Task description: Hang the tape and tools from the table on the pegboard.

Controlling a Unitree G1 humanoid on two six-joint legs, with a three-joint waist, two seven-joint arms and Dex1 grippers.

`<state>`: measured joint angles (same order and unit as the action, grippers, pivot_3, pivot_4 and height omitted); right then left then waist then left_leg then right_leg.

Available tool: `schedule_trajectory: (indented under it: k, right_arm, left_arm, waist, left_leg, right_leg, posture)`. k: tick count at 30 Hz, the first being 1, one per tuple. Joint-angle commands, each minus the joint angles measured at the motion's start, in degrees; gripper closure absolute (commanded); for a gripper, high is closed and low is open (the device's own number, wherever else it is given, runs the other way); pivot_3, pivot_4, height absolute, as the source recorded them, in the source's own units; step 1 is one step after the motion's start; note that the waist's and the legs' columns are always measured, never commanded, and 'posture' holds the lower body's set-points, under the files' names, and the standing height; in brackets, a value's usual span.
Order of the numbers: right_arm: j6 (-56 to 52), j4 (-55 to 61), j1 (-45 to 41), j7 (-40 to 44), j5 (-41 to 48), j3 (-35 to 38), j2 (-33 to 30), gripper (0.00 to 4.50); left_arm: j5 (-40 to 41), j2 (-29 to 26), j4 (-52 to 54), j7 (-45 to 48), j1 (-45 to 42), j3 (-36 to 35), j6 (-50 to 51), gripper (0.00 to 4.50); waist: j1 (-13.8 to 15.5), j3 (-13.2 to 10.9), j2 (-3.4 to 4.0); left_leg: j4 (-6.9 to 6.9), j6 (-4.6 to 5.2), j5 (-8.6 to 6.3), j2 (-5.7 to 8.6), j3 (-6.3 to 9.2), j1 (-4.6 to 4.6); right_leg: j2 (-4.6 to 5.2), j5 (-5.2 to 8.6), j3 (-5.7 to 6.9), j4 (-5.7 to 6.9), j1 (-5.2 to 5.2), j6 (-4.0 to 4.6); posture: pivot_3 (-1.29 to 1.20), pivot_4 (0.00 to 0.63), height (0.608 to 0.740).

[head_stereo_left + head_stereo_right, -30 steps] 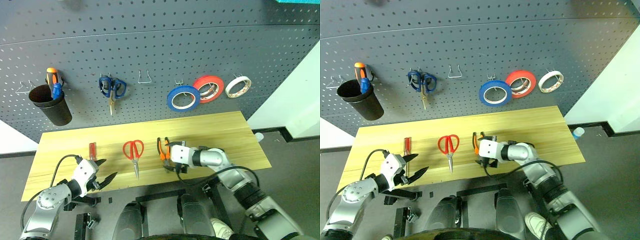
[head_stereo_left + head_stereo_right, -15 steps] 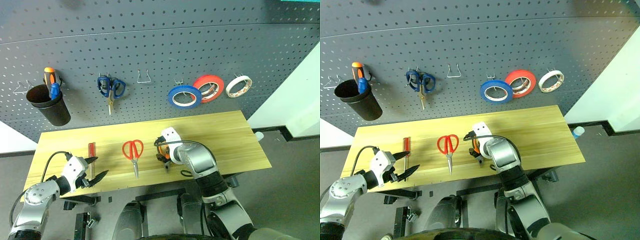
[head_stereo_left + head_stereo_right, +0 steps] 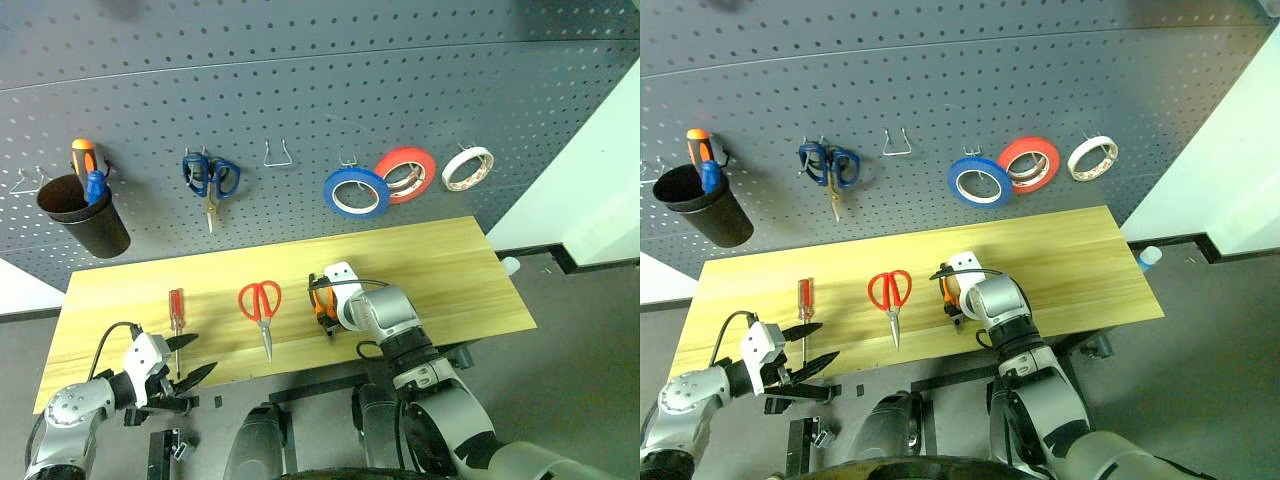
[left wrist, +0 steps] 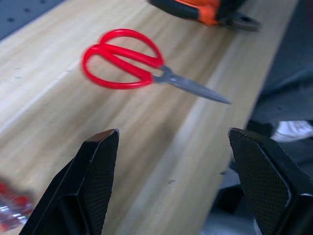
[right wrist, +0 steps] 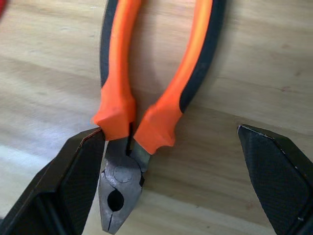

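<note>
step: going for the pliers (image 5: 146, 93) — blue tape (image 3: 356, 192) already hangs on the pegboard (image 3: 300, 90)
right gripper (image 5: 171, 181): fingers spread wide, tipped down over the pliers, nothing held
next: drop lower, close on the handles
left gripper (image 4: 181, 181): released, by the tabletop (image 3: 440, 270) edge near the red scissors (image 3: 260, 305), screwdriver (image 3: 176, 312)

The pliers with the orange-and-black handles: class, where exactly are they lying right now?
In the left eye view the pliers lie flat on the table near its middle, just right of the red-handled scissors, with the open right gripper directly over them.
</note>
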<state>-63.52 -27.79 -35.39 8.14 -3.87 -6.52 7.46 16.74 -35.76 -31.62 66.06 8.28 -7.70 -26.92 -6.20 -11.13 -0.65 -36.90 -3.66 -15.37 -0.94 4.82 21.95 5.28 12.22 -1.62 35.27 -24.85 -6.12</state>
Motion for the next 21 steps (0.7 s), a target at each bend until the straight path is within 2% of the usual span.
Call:
schedule_trajectory:
  k: [1,9,21]
  right_arm:
    - [1.9,-1.2,-4.8,-0.4,2.3,0.2,5.2,0.06]
    - [3.4,-3.9,-7.6,-0.2,5.2,-1.0,6.1,0.06]
    - [11.8,-19.5,-13.6,-6.7,8.8,4.0,7.7,0.06]
  left_arm:
    - [1.1,-1.2,0.6,2.1,2.2,-1.2,-1.3,0.77]
    - [0.9,-1.7,5.1,0.8,3.9,-1.1,1.0,0.77]
    - [1.4,-1.9,20.2,-3.6,6.8,-0.9,11.5,0.77]
  waist:
    - [-0.2,0.0,0.04]
    - [-0.7,-0.1,0.14]
    - [-0.9,-0.2,0.19]
  left_leg:
    - [0.00,0.00,0.00,0.00,0.00,0.02]
    - [-0.01,0.01,0.00,-0.01,0.07,0.34]
    - [0.02,0.01,0.00,-0.02,0.07,0.35]
  right_leg:
    - [0.00,0.00,0.00,0.01,-0.03,0.00]
    - [-0.02,0.00,0.02,0.06,-0.32,-0.01]
    - [-0.04,0.00,0.02,0.07,-0.37,-0.01]
  posture:
    - [-0.06,0.197,0.730]
    - [-0.05,0.194,0.730]
    - [-0.05,0.189,0.730]
